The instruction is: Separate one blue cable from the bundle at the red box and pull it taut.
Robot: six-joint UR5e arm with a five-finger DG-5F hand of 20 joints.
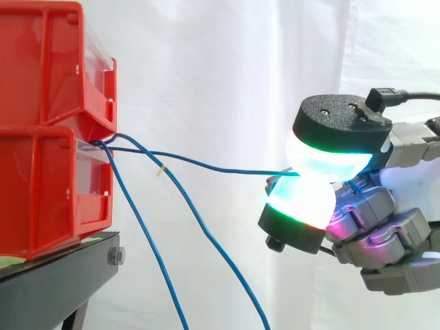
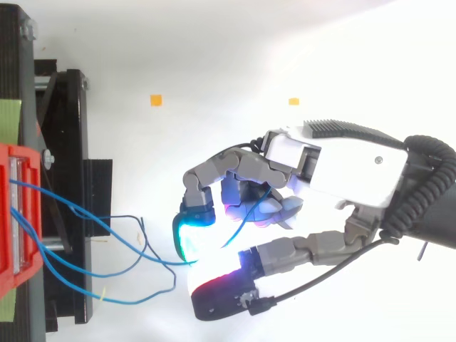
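The hand (image 2: 342,171) pinches one blue cable (image 1: 206,166) between two glowing pads (image 1: 323,155). It runs nearly straight, perhaps taut, to the red box (image 1: 48,185); other cables (image 1: 216,247) hang slack

White fabric curtain (image 1: 227,82) fills the background in side view, one vertical fold toward the right of frame. Black metal stand (image 1: 62,278) at lower left, angled leg running off the bottom edge. Silver hex bolt (image 1: 117,256) on the stand's front edge. Pale green tape strip (image 1: 10,260) at far left, on the stand top. Top view: same stand runs down the left edge, dark bars and plates. White floor (image 2: 214,43) covers the rest. Small orange square marker (image 2: 156,100) upper left of centre, second orange square marker (image 2: 293,101) to its right, well apart, roughly level
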